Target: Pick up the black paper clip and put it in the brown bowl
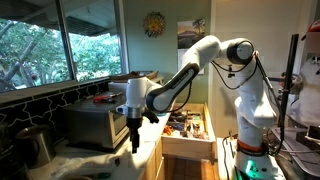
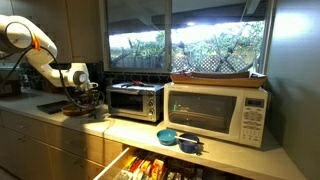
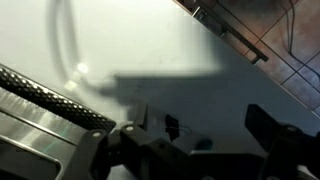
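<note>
In an exterior view your one gripper (image 1: 135, 140) hangs beside one toaster oven (image 1: 95, 125) and one open drawer (image 1: 187, 128). In an exterior view you see one microwave (image 2: 215, 112) and two blue bowls (image 2: 168, 136). In the wrist view your two fingers (image 3: 275, 135) stand wide apart, with one black paper clip (image 3: 172, 126) on the pale counter (image 3: 150, 50) between them.
</note>
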